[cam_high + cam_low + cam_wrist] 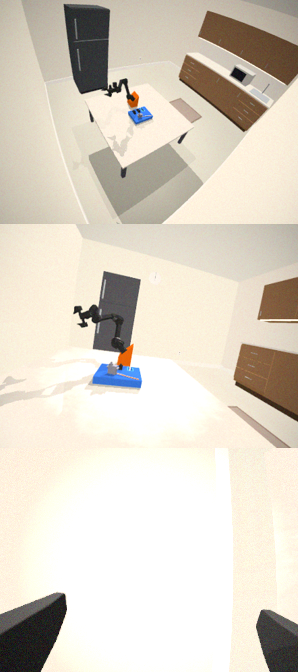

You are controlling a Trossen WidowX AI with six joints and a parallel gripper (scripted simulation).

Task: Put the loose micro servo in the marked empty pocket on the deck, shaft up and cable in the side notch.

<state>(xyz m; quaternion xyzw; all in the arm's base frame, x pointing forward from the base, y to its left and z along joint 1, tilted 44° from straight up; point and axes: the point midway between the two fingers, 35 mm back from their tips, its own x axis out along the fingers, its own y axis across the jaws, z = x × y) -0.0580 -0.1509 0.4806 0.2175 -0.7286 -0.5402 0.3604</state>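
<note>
The blue deck lies on the table. A light grey block-like part, which looks like the loose servo, stands on top of it, raised above the surface; its fine pose is too small to tell. Its thin cable stretches across the deck to the right. The marked pocket, outlined in cyan, is behind and to the right of the servo, with no servo visible in it. My gripper is open and empty, high up and left of the deck.
Dark servos sit on the deck left of the marked pocket. An orange slanted block stands behind the deck, by the arm's base. The table carries all of these. A dark fridge stands beyond the table.
</note>
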